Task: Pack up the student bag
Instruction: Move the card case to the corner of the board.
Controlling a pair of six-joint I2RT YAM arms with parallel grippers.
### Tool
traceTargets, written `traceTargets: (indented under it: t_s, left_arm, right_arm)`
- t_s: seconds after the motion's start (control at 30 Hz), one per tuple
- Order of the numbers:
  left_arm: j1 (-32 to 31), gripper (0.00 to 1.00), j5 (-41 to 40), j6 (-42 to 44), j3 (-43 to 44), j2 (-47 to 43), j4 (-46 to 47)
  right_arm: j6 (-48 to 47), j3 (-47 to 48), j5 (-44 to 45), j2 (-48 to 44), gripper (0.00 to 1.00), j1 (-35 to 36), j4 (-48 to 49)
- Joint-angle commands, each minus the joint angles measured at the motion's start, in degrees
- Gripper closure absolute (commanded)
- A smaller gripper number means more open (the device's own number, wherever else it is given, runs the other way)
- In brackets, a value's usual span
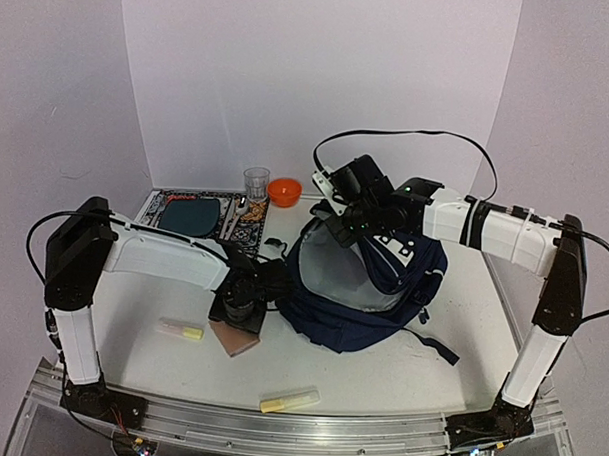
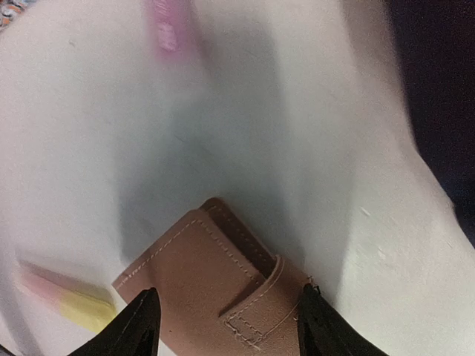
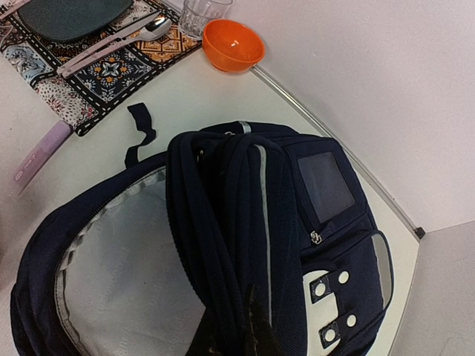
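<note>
The navy student bag (image 1: pixel 367 310) lay gaping at centre-right of the white table (image 1: pixel 379 376), grey lining showing, its rim pinched up by the right gripper's (image 1: pixel 343 224) closed fingers. Left of it, the left gripper (image 2: pixel 234 322) held a tan stitched wallet (image 2: pixel 200 274) between its jaws, clear of the table. A lilac pen (image 3: pixel 37 159) beside the patterned placemat (image 3: pixel 111 74) at the far left carried print too small to read. An orange bowl (image 3: pixel 234 43) sat just right of the mat.
</note>
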Motion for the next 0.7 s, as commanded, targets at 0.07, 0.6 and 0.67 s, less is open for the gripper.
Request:
traceTargets:
  t_s: [0.07,0.6,0.67]
  left_arm:
    - [3.56,0.22,-7.93,7.65,4.14,-1.25,-3.89]
    - [9.01,0.01,9.39,-14.63,0.72,-7.13,-2.75]
    - [9.30,0.02,10.97,-17.57,0.07,-6.80,-2.72]
  right_arm:
    - [1.97,-0.60,2.32,-2.35,1.00,-1.20,-0.06]
    - [3.70,-2.00,0.13,-2.48,1.00,-1.22,0.01]
    - [3.71,-2.35,-0.02,-2.93,1.00,-1.20,0.17]
